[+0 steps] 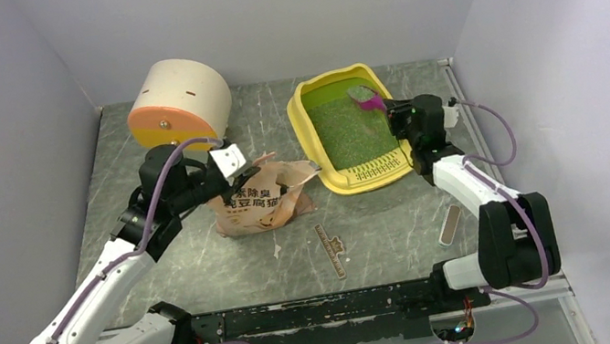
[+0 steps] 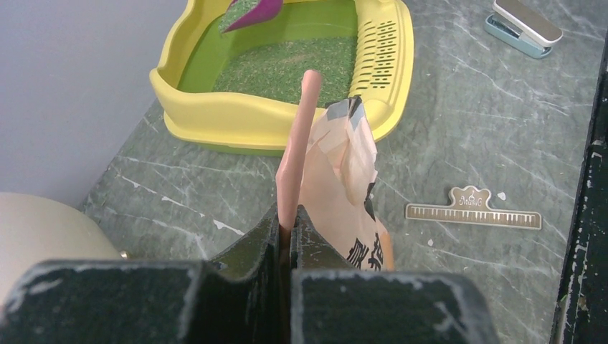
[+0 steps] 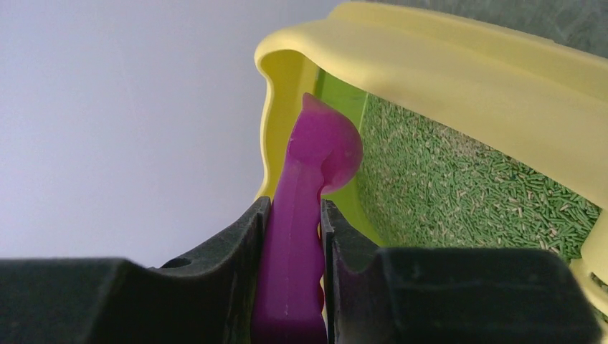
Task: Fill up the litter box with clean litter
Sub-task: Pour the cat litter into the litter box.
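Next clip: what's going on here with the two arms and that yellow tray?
The left gripper is shut on the top edge of the tan bag, which sits just left of the litter box with one corner reaching toward its rim. The right gripper is shut on the handle of the magenta scoop, holding it over the far end of the box. The green pan already holds a layer of litter. Nothing can be seen pouring from the bag.

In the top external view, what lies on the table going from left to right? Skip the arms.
cream-and-orange cylindrical container → printed bag → litter box → small stapler-like item. The ruler is left out because it overlaps the bag and the box sideways.
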Motion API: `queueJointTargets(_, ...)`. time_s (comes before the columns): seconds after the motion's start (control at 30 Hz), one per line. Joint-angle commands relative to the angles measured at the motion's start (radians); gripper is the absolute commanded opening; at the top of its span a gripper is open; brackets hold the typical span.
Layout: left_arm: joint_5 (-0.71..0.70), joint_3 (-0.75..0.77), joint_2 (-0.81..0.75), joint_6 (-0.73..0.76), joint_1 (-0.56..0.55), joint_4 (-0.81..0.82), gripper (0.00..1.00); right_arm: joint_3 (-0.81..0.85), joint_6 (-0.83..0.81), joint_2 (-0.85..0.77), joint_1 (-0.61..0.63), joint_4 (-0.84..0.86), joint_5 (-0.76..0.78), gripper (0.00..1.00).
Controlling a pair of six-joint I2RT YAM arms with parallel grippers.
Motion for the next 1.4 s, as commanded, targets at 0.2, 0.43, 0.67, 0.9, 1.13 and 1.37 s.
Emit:
queueJointTargets(0.2, 0.027, -0.009, -0.048, -0.023, 0.004, -0.013, 0.05, 0.0, 0.095, -0.04, 0.074, 0.019, 0.37, 0.0)
queueJointTargets(0.43, 0.029, -0.003, -0.052, -0.03, 0.002, -0.015, 0.05, -0.022, 0.073, -0.066, 0.104, 0.005, 0.415, 0.0)
queueJointTargets(0.67, 0.038, -0.021, -0.054, -0.037, 0.004, 0.0, 0.05, -0.054, 0.051, -0.132, 0.167, -0.059, 0.495, 0.0)
queueJointTargets(0.9, 0.036, -0.013, -0.068, -0.036, 0.002, -0.012, 0.05, 0.039, -0.016, -0.065, 0.173, -0.076, 0.49, 0.0)
queueJointTargets(1.13, 0.018, -0.018, -0.108, -0.032, 0.003, -0.037, 0.05, 0.191, -0.083, 0.05, 0.173, -0.137, 0.476, 0.0)
queueJointTargets(1.37, 0.016, -0.026, -0.134, -0.036, 0.002, -0.048, 0.05, 0.209, -0.098, 0.056, 0.173, -0.157, 0.466, 0.0)
